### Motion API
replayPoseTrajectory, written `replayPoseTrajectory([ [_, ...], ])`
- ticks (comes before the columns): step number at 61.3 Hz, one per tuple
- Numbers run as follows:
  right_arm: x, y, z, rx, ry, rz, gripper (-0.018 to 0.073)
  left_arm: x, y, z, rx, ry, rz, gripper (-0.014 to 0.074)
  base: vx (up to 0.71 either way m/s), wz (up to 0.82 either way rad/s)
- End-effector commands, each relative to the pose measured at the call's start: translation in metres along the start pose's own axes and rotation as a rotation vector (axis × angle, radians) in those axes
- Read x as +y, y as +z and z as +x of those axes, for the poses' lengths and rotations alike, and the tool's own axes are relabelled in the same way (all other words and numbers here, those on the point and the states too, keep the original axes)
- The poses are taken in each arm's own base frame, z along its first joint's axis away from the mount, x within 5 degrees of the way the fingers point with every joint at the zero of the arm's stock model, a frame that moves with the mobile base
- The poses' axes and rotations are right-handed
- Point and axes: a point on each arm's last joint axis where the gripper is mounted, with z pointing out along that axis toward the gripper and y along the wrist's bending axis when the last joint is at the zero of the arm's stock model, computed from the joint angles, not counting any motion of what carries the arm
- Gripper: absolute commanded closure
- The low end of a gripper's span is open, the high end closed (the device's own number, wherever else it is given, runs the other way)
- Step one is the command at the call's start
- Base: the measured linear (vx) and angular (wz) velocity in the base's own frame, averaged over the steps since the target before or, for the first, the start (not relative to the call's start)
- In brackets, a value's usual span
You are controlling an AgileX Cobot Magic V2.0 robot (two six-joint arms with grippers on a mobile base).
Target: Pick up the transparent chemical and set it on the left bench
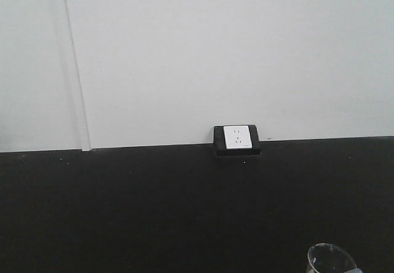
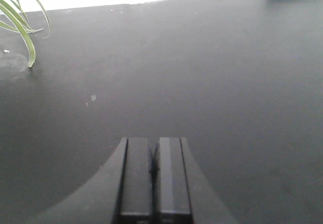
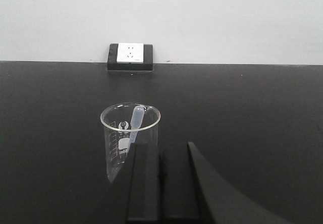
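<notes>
The transparent chemical (image 3: 123,133), a clear glass beaker with white graduation marks and a plastic dropper leaning in it, stands upright on the black bench (image 3: 252,108). My right gripper (image 3: 161,151) is shut and empty just in front of the beaker, whose lower right side its left finger hides. In the front view only the beaker's rim (image 1: 329,257) shows, at the bottom right of the bench (image 1: 154,211). My left gripper (image 2: 153,142) is shut and empty above the bare black countertop (image 2: 202,72). Neither gripper shows in the front view. No sink is in view.
A white wall socket in a black housing (image 1: 237,139) sits where the bench meets the white wall; it also shows in the right wrist view (image 3: 130,54). Green plant leaves (image 2: 22,27) hang over the far left of the counter.
</notes>
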Motion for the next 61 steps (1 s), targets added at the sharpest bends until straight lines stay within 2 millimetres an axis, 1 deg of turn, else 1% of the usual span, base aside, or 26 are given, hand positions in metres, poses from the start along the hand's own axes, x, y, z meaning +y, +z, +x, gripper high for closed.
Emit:
replayPoseTrajectory([
  [1, -0.0001, -0.0008, -0.0061, -0.088, -0.011, 0.004, 0.0566, 0.0001, -0.0013, -0.0028, -0.081, -0.009, -0.002, 0.0600, 0.00, 0.00],
  [48, -0.0001, -0.0009, -0.0062, -0.089, -0.011, 0.004, 0.0566, 0.0001, -0.0013, -0.0028, -0.081, -0.009, -0.002, 0.0600, 0.00, 0.00],
  [57, 0.0000, -0.0013, -0.0101, -0.129, -0.020, 0.004, 0.0566, 0.0001, -0.0013, -0.0028, -0.081, -0.009, -0.002, 0.0600, 0.00, 0.00],
  [61, 0.0002, -0.0021, -0.0150, -0.184, -0.013, 0.001, 0.0566, 0.0001, -0.0013, -0.0028, -0.081, -0.009, -0.002, 0.0600, 0.00, 0.00],
])
